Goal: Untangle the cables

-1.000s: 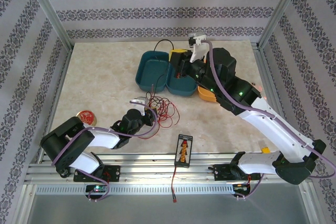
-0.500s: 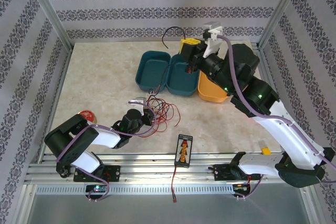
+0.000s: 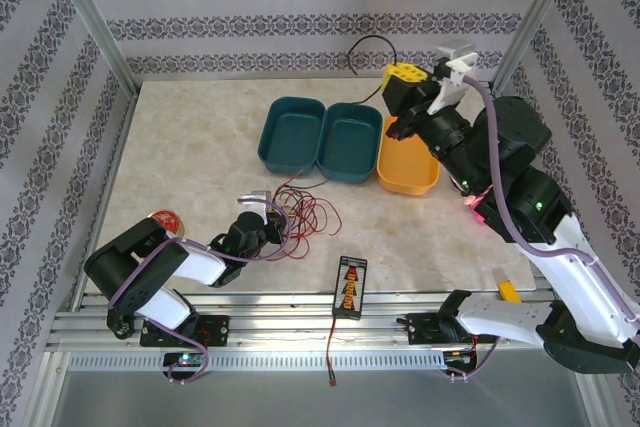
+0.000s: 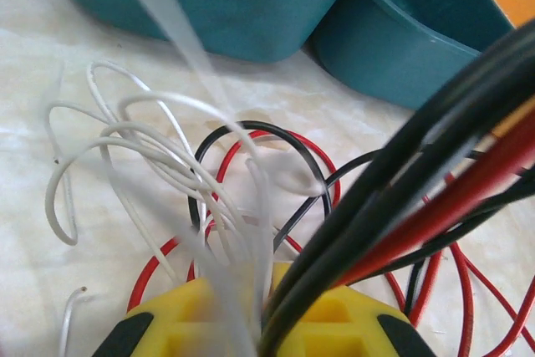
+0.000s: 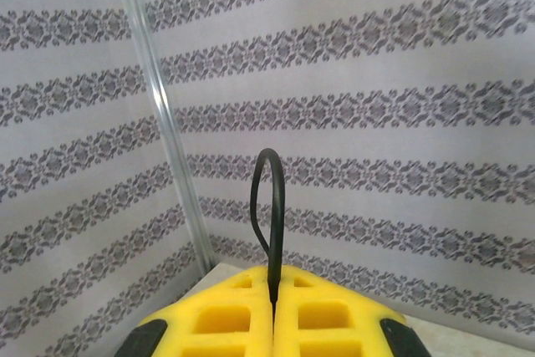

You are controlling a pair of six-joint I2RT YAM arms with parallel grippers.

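On the table [image 3: 180, 147], the cables [image 3: 308, 212] lie tangled: light, limp, springy. My left gripper [image 3: 270, 222] pinches red, black and whitish strands together. My right gripper [image 3: 408, 82], held high, pinches 1 black cable [image 5: 274, 265]. I judge single strands near free ends the better hold.

left arm [image 3: 165, 269]: white-and-black jointed arm, folded low along the counter's near edge, its forearm reaching right towards the counter's middle
left wrist: black, held low, just above the counter top
left hand [image 3: 272, 217]: two-finger hand with yellow pads [image 4: 192, 323], closed; a tangle of thin red, black and whitish wires [image 4: 276, 206] is pinched between them
right arm [image 3: 545, 212]: white-and-black jointed arm, its elbow out past the counter's right edge, the forearm stretched up and away towards the far right corner
right hand [image 3: 407, 84]: raised high near the counter's far edge, its yellow fingers pressed flat together; a thin black wire [image 5: 272, 206] is clamped in the seam and loops up out of it
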